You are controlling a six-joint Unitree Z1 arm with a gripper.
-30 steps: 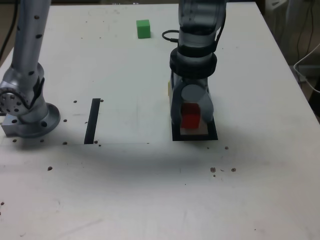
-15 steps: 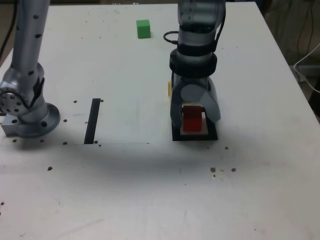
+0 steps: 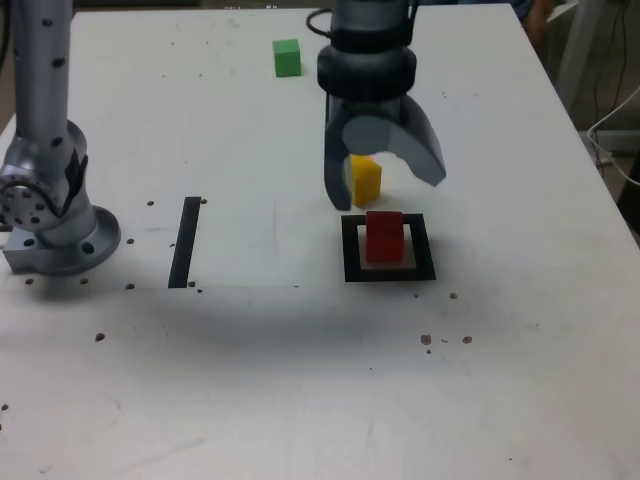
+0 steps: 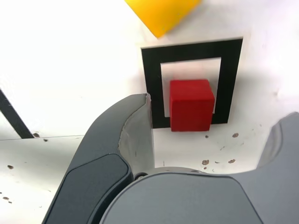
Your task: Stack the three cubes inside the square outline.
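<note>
Backed away from the matte red cube (image 3: 384, 238), the grey two-fingered gripper (image 3: 390, 172) now stands open and empty in the exterior view, where a second ago it surrounded it. The red cube sits inside the thick black square outline (image 3: 351, 250); the plain yellow cube (image 3: 367, 182) lies just beyond, the small green cube (image 3: 287, 58) well apart.

Within the wrist view, the yellow cube is turned askew to the outline; its opposite flat sides offer the best hold. It looks light, stiff and hardly fragile.

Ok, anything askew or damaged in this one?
Nothing is spilled or toppled. The oddity is the white table: small dark chips or spots mark its surface, especially toward the exterior view's bottom, looking like worn paint.
</note>
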